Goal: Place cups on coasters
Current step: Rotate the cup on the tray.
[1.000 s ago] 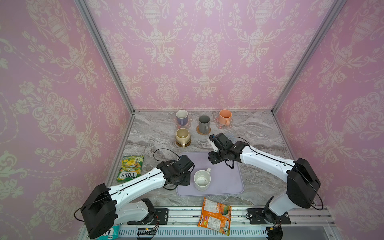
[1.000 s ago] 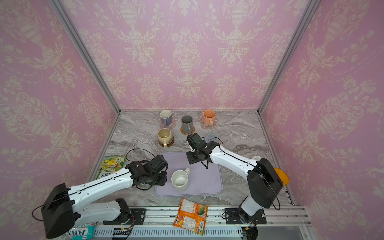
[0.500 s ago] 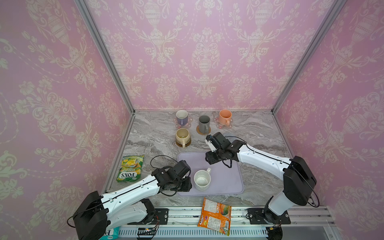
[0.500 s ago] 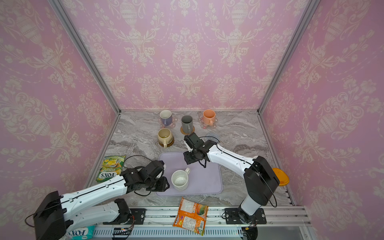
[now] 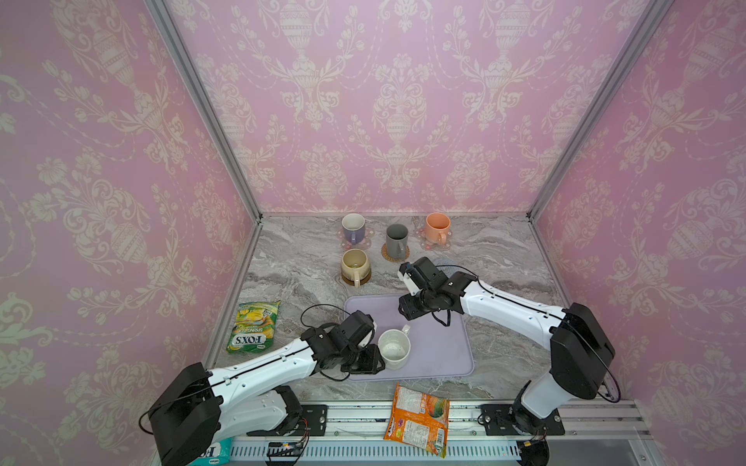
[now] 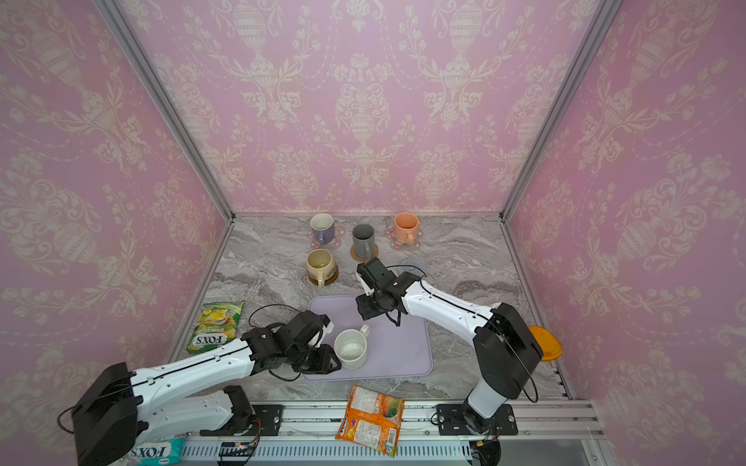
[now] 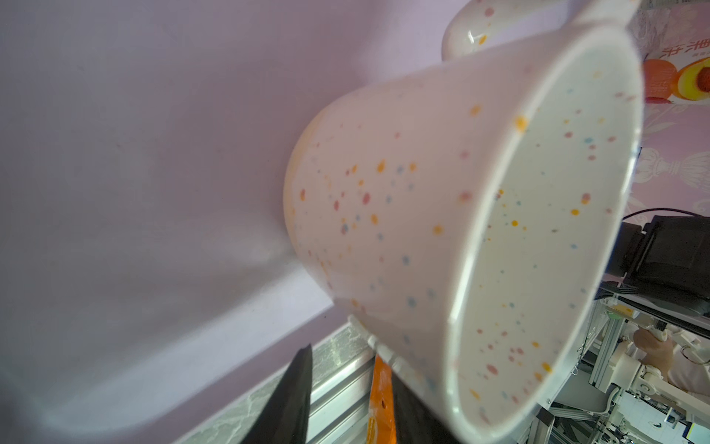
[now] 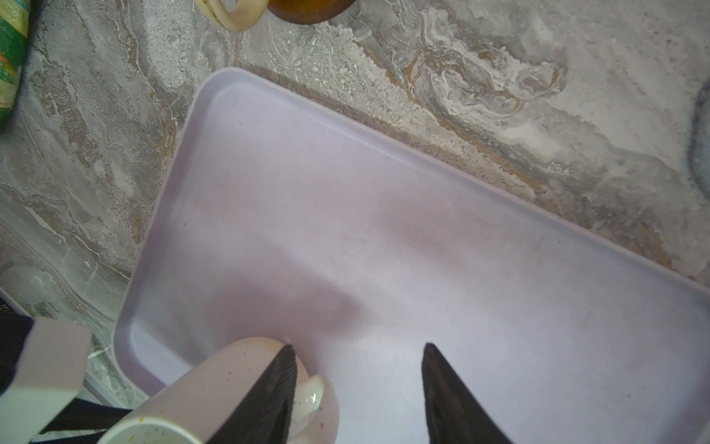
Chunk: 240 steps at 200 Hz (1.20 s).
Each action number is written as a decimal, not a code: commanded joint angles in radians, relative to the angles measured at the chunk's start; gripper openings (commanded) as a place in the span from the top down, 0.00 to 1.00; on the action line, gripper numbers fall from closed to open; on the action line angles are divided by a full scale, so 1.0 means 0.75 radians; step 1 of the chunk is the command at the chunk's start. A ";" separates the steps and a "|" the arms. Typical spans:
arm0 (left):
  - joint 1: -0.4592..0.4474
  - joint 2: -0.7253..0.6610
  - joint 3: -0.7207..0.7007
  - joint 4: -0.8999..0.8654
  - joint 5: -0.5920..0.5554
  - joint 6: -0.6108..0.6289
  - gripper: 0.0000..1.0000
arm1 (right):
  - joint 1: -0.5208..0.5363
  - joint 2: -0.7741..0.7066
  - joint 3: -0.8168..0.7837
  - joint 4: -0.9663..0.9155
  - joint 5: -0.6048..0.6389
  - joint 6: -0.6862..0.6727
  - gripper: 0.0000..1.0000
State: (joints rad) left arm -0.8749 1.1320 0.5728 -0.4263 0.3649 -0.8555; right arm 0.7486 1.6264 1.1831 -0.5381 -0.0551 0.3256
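One speckled white ceramic mug (image 5: pixel 393 349), rigid, likely slick, is standing beside left gripper (image 5: pixel 371 360) (hold unclear); right gripper (image 8: pixel 357 348) gaping empty; pinch rim.

Your left claw (image 5: pixel 369 360) has swung down toward the lower frame and now sits just beside the speckled white mug (image 5: pixel 393 349). Your right claw (image 5: pixel 407 308) has barely moved, over the upper edge of the lavender tray (image 5: pixel 440 347).
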 commanded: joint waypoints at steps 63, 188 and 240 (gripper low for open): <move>-0.006 0.053 0.047 0.048 -0.155 0.019 0.63 | 0.010 0.033 -0.040 -0.109 0.071 -0.065 0.45; 0.082 0.239 0.196 0.091 -0.249 0.111 0.62 | 0.011 -0.020 -0.080 -0.237 0.202 -0.109 0.45; 0.095 0.336 0.271 0.139 -0.253 0.136 0.62 | 0.012 -0.048 -0.120 -0.260 0.191 -0.107 0.45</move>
State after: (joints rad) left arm -0.8124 1.3586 0.7303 -0.3790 0.1940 -0.7898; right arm 0.7490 1.6260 1.1172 -0.6945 0.0723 0.2611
